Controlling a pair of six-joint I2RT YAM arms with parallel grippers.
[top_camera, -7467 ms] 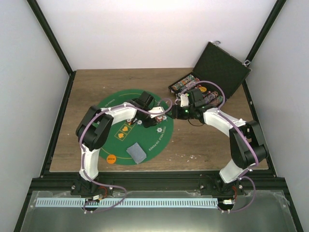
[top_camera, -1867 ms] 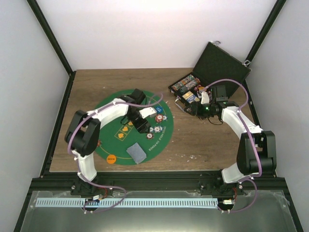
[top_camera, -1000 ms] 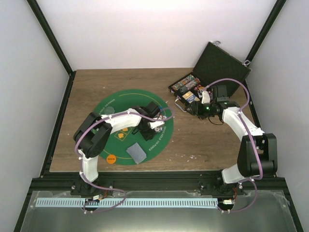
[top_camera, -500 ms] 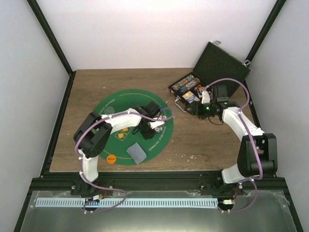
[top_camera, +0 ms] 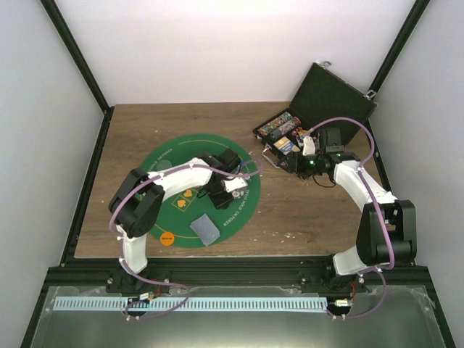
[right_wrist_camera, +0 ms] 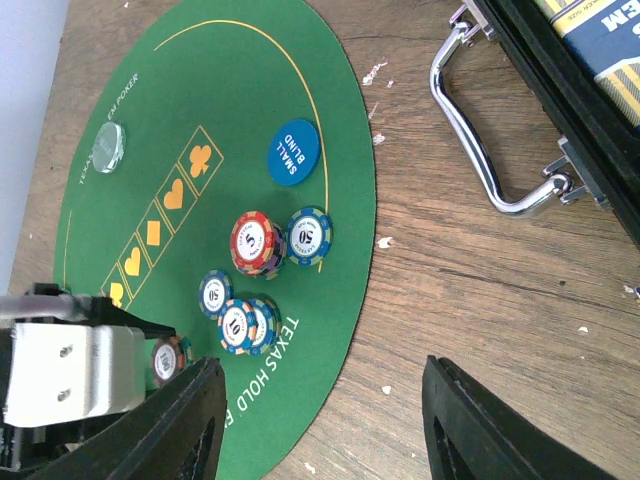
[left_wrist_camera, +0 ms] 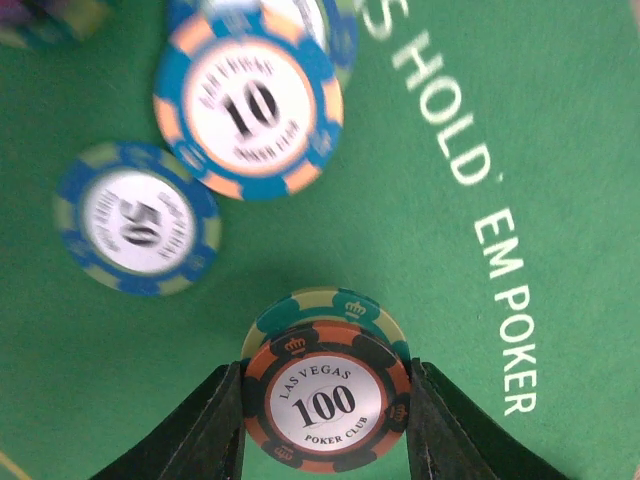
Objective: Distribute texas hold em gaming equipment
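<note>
Green mat [left_wrist_camera: 150,400], left wrist view: where does the chip lie relative to the hand? (Trainee)

Dead centre. My left hand [left_wrist_camera: 327,425] pinches the black-and-orange 100 chip [left_wrist_camera: 327,400] by its rim, one finger touching each side. It lies flat, face up, on a teal chip [left_wrist_camera: 300,308] that peeks out beyond it. (Operator)

Any long axis to align with? (Trainee)

None, since it is a round disc. I judge that a straight lift will do. I cannot tell whether the teal chip is caught in the grip too. The 50 chip [left_wrist_camera: 135,218] and 10 chip [left_wrist_camera: 248,100] lie ahead of my fingers, apart from the pinch. (Operator)

And the right hand [right_wrist_camera: 320,420]? (Trainee)

Spread and empty, over bare wooden worktop [right_wrist_camera: 480,300] between the mat's edge and the case handle [right_wrist_camera: 480,150], well apart from the pinched chip. My left arm is plainly the nearer. (Operator)
</note>
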